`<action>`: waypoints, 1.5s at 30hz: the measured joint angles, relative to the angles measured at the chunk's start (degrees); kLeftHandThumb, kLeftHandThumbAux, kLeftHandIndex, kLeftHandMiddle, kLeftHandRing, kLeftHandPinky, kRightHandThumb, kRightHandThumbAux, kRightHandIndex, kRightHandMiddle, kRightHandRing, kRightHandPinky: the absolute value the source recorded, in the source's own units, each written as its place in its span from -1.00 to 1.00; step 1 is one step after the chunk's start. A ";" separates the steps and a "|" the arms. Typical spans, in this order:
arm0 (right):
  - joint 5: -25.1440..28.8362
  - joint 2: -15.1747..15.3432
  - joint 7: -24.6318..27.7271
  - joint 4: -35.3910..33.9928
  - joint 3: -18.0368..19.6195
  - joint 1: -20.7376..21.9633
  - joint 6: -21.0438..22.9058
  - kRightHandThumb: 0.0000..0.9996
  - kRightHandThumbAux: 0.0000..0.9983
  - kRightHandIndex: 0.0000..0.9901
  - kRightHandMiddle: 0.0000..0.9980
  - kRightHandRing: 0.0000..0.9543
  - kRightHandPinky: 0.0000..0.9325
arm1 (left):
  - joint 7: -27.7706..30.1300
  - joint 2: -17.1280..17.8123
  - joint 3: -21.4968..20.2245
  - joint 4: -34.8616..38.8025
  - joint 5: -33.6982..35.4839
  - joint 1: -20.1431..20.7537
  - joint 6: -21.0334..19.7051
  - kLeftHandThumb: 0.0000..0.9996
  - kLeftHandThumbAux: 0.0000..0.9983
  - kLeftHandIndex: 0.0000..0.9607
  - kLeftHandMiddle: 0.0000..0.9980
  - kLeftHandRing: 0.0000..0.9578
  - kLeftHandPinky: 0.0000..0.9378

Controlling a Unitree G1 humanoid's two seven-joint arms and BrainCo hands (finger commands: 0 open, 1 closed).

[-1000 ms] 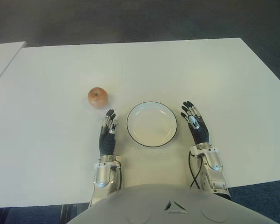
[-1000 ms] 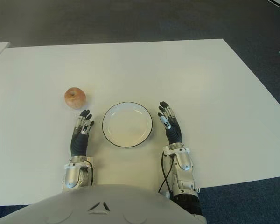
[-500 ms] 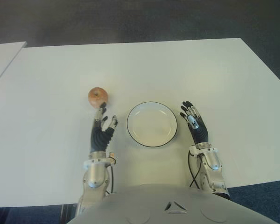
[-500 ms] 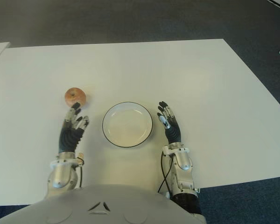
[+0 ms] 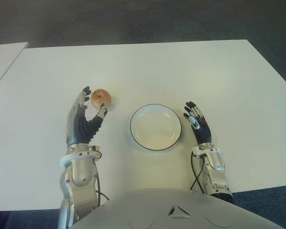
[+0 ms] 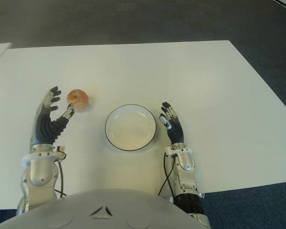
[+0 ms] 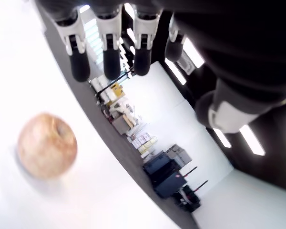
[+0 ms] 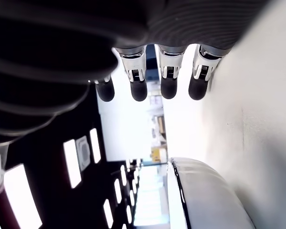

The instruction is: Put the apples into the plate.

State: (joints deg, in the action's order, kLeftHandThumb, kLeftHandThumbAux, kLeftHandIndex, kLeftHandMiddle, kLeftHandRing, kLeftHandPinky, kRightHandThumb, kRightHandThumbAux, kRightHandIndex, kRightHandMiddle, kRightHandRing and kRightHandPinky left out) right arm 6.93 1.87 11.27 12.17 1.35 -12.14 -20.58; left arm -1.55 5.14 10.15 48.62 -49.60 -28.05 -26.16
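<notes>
- Where the left eye view looks down on the white table point(image 5: 219, 71), one container is present: a round white plate point(image 5: 155, 127) with a thin dark rim, set near the table's front edge between the two hands; its bowl holds nothing. A single reddish apple point(image 5: 100, 98) sits on the bare table, left of the plate and apart from it. The left hand point(image 5: 82, 125) is raised just left of the apple, fingers spread wide, thumb tip beside the fruit's near side; whether it touches cannot be told. It holds nothing.
- Right eye view: same layout. The right hand point(image 6: 171, 128) shows just right of the plate, fingers extended and holding nothing.
- Left wrist view: the apple point(image 7: 46, 151) stands alone on the table surface, stem dimple visible, with the extended fingertips point(image 7: 80, 67) clear of it. Stacked boxes and equipment appear in the room behind; any printing on them is too small to read.
- Right wrist view: four straight fingertips point(image 8: 138, 90) hang open over the table, and the plate's dark-rimmed edge point(image 8: 180, 188) lies close by, empty on this side. No readable brand, label or writing.
</notes>
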 measured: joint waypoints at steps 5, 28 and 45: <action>0.24 0.33 1.10 1.46 0.04 1.16 -0.01 -1.00 -0.04 -1.00 -1.00 -1.00 -1.00 | 4.28 6.41 -2.58 -0.99 -9.83 1.31 1.19 -0.47 -0.11 -0.66 -0.77 -0.75 -0.67; 1.43 0.23 3.01 6.94 1.47 5.29 -3.87 -1.00 -0.02 -1.00 -1.00 -1.00 -1.00 | 11.08 27.49 -10.80 -26.80 -11.65 17.64 13.64 -0.43 -0.47 -0.78 -0.98 -1.00 -0.91; 0.94 -0.01 1.65 7.73 1.85 5.45 -4.95 -1.00 -0.14 -1.00 -1.00 -1.00 -1.00 | 5.17 30.89 -5.35 -44.35 -9.26 24.75 23.80 -0.40 -0.52 -0.93 -1.00 -1.00 -0.94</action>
State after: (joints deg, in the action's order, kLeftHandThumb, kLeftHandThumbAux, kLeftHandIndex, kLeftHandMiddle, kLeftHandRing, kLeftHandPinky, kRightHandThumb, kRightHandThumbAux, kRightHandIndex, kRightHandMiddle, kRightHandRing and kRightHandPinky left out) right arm 7.87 1.86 12.92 19.90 3.21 -6.69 -25.53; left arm 3.62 36.03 4.80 4.27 -58.85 -3.31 -2.36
